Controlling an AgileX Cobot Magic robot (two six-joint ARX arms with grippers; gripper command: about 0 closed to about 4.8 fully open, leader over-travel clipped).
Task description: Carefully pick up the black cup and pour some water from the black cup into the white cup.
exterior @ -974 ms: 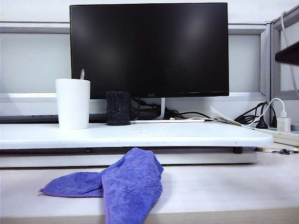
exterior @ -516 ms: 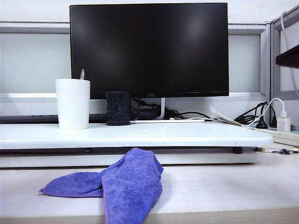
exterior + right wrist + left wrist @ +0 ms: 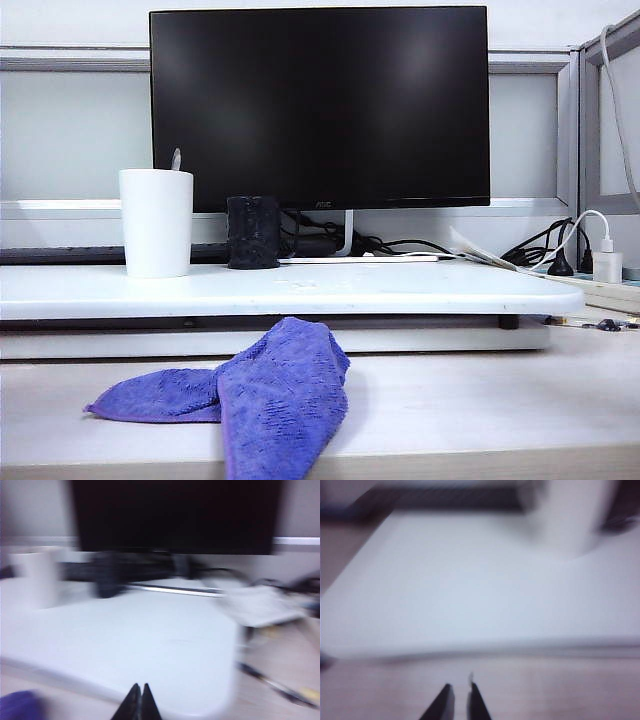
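Black cup (image 3: 252, 232) upright on the white board (image 3: 400, 290), just beside white cup (image 3: 156, 222); neither touched. Left gripper (image 3: 458, 696) low over the worktop (image 3: 480, 400), fingers nearly together, empty. Right gripper (image 3: 138, 694) likewise, fingers pressed together. Risk: narrow gap between cups, spill. Both wrist views blurred; water level unseen.

A large dark monitor (image 3: 320, 105) stands at the back on a thin silver stand (image 3: 347, 235), with a tangle of black cables (image 3: 400, 245) behind its foot. In front lies a raised white board (image 3: 290, 292), and a crumpled purple cloth (image 3: 250, 395) rests on the pale wooden table (image 3: 480, 410) below it. At the far right a white charger (image 3: 607, 262) sits plugged in with its cord looping upward.
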